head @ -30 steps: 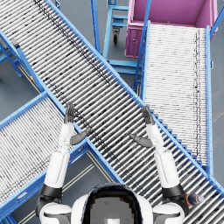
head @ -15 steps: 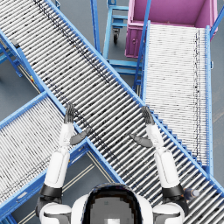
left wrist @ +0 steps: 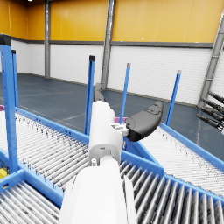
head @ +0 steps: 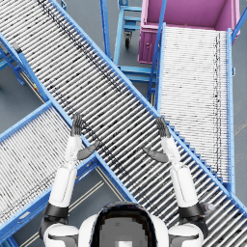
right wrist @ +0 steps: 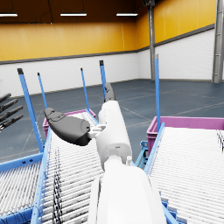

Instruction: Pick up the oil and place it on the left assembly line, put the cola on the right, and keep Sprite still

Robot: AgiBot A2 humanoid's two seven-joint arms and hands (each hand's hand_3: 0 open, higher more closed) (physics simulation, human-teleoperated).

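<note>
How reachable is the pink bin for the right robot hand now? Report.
Probably not. The right robot hand is open over the middle conveyor, and the pink bin stands past the far end of the right conveyor, far beyond it. Nothing blocks the way; the distance looks too great.

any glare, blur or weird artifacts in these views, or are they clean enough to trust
Head view: flat, even light, no glare; the fine rollers of the central conveyor break into moiré speckle. Left wrist view: the white forearm up close looks slightly soft, the left hand crisper. Right wrist view: ceiling strip lights are bright but do not wash out the right hand.
</note>
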